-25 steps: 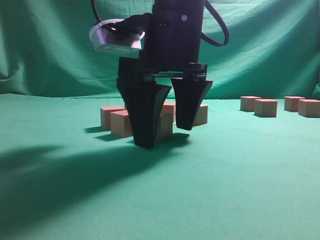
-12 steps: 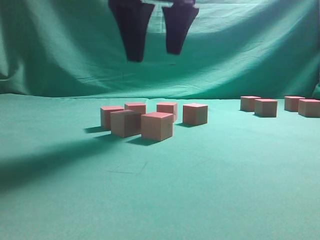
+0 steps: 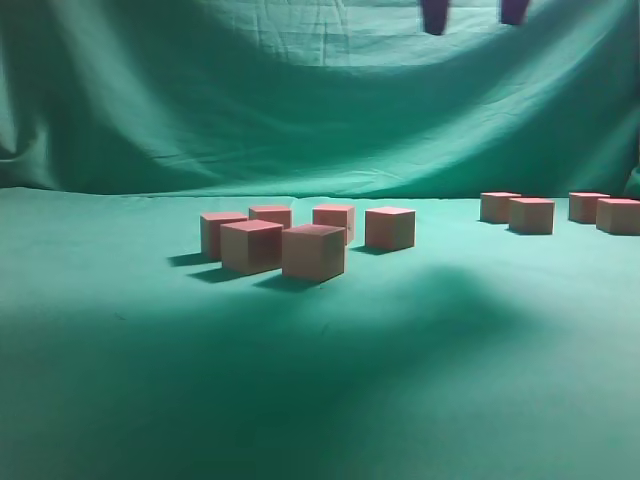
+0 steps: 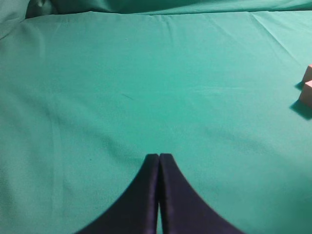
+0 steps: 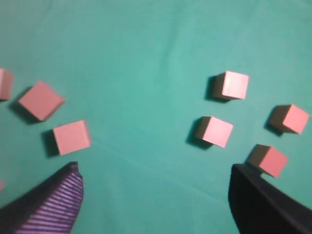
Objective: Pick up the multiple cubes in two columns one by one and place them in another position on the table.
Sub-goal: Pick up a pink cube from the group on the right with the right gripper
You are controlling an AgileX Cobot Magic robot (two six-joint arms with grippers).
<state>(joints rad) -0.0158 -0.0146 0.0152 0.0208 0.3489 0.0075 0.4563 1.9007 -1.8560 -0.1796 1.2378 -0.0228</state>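
Several reddish-pink cubes [image 3: 314, 252] sit clustered on the green table [image 3: 320, 400] left of centre. Several more cubes [image 3: 531, 215] stand at the far right. My right gripper [image 3: 475, 12] hangs high above, only its two dark fingertips showing at the top edge. From the right wrist, the right gripper [image 5: 153, 168] is open and empty over bare cloth, with cubes [image 5: 71, 137] to its left and cubes [image 5: 216, 130] to its right. My left gripper [image 4: 159, 156] is shut on nothing, low over the cloth. Two cubes [image 4: 306, 92] peek in at its right edge.
The same green cloth hangs as a backdrop [image 3: 300, 90] behind the table. Bare cloth [image 3: 460, 300] lies between the two groups of cubes and across the front of the table.
The right gripper has risen from around the front cube of the left cluster and moved up and right to the top edge. That cube stays on the cloth.
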